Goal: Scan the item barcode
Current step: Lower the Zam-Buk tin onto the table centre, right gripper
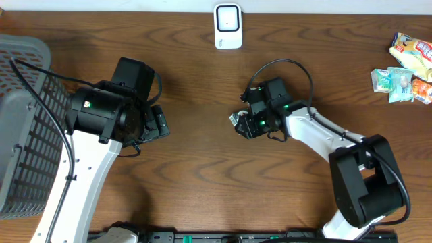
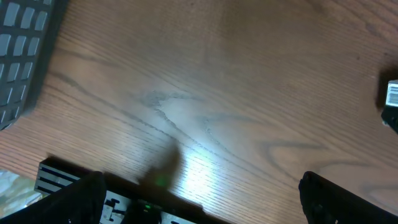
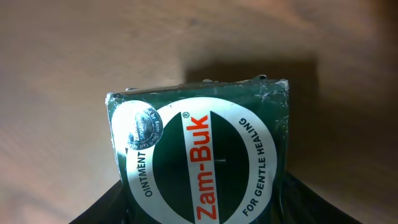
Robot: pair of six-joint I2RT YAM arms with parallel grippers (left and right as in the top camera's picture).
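My right gripper (image 1: pixel 244 125) is closed about halfway onto a dark green Zam-Buk ointment box (image 3: pixel 200 158), over the middle of the wooden table (image 1: pixel 202 182) and well apart from the white barcode scanner (image 1: pixel 228 25) at the far edge. The box sticks straight out from my fingers toward my left side, with its printed face to my wrist camera and its lettering running along that line to the free end. My left gripper (image 1: pixel 155 123) is spread wide and holds nothing.
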